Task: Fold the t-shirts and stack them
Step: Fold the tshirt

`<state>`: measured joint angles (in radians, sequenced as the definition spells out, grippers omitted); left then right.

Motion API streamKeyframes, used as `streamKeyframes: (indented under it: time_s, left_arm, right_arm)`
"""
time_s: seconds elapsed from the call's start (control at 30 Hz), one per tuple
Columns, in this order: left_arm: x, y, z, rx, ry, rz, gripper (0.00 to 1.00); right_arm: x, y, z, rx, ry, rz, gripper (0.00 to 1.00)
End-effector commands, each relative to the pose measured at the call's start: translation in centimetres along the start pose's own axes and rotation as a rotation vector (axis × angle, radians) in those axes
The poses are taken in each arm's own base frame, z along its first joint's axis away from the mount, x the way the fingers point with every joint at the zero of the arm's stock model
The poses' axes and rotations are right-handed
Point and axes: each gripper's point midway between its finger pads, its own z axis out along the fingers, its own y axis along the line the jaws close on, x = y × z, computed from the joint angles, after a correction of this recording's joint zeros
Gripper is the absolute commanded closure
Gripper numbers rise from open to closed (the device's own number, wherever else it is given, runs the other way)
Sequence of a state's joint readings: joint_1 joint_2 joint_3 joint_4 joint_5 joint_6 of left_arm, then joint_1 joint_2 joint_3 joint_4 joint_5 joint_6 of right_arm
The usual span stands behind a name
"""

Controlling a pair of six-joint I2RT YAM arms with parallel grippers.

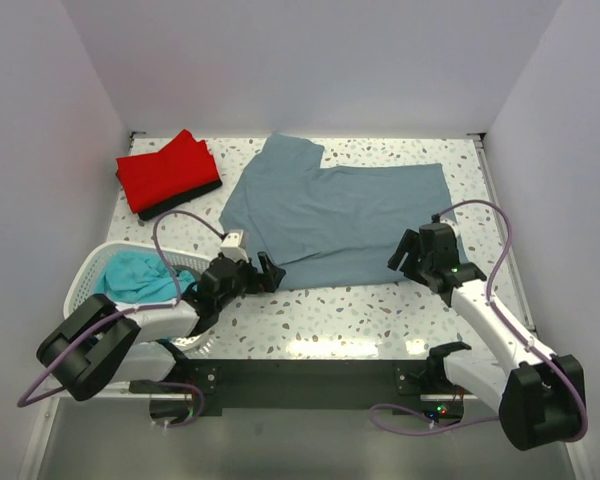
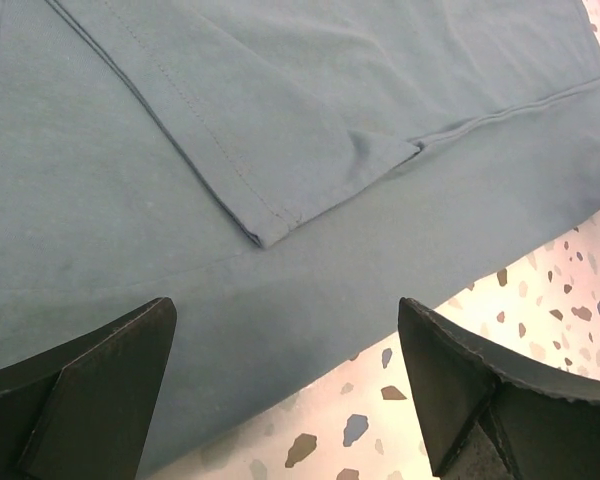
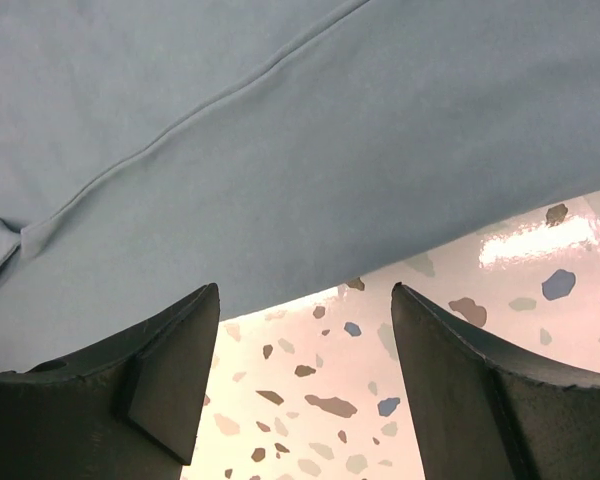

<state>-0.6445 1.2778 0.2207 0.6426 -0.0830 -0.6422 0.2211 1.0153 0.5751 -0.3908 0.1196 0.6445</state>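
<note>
Four t-shirts are in view, and two appear finished. A bright red cloth t-shirt [image 1: 168, 170] lies folded on top of a black cloth t-shirt [image 1: 185, 203], of which only a thin edge shows, at the far left corner. One large slate grey-blue cloth t-shirt [image 1: 340, 215] lies flat in the middle of the speckled terrazzo tabletop [image 1: 360, 315]. Its L-shaped outline suggests a partial fold, so it is judged to be the item in hand. A crumpled teal cloth t-shirt [image 1: 135, 275] sits inside the white plastic lattice basket [image 1: 80, 275] at the near left, not yet folded. Remaining work, by this reading:

1. Complete the grey-blue fold and stack it.
2. Fold and stack the teal one.

The left gripper [image 1: 267, 272] stands at the near left corner of the grey-blue t-shirt, jaws spread wide, holding nothing. In the left wrist view the near hem runs diagonally between its fingers [image 2: 100, 370], one over cloth and the other over bare tabletop.

The right gripper [image 1: 412, 250] stands at the near right corner, jaws also apart and empty. In the right wrist view the hem crosses just ahead of its fingers [image 3: 170, 370], which sit over bare tabletop. Contact with the surface cannot be determined.
</note>
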Motion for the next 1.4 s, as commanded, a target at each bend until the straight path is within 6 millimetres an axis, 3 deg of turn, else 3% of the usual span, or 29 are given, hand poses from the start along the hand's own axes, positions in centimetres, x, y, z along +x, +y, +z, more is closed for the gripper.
streamKeyframes:
  time_s: [0.0, 0.13, 0.47, 0.63, 1.03, 1.13, 1.37]
  left_arm:
    - [-1.8, -0.5, 0.3, -0.035, -0.045, 0.026, 0.03]
    - [-1.9, -0.3, 1.1, -0.063, -0.038, 0.045, 0.11]
    - [-1.9, -1.0, 4.7, -0.126, -0.007, 0.068, 0.43]
    - [-1.0, -0.4, 5.9, -0.188, 0.016, 0.071, 0.51]
    - [-0.9, -0.1, 6.9, -0.261, 0.017, 0.096, 1.00]
    - [-1.5, -0.6, 7.0, -0.251, 0.005, 0.105, 1.00]
    - [-5.1, -3.1, 7.9, -0.220, -0.049, 0.137, 1.00]
  right_arm:
    - [-1.2, 0.5, -0.9, 0.014, -0.036, -0.011, 0.27]
    - [-1.5, 0.9, -0.6, 0.011, -0.039, -0.043, 0.27]
    - [-4.2, 3.0, -1.0, -0.043, -0.096, -0.098, 0.27]
    - [-5.2, 3.5, -1.6, -0.056, -0.122, -0.121, 0.27]
    - [-5.3, 3.6, -1.5, -0.061, -0.126, -0.137, 0.26]
    - [-5.3, 3.6, -1.3, -0.060, -0.124, -0.138, 0.26]
    - [-6.1, 4.4, -0.7, -0.056, -0.125, -0.139, 0.26]
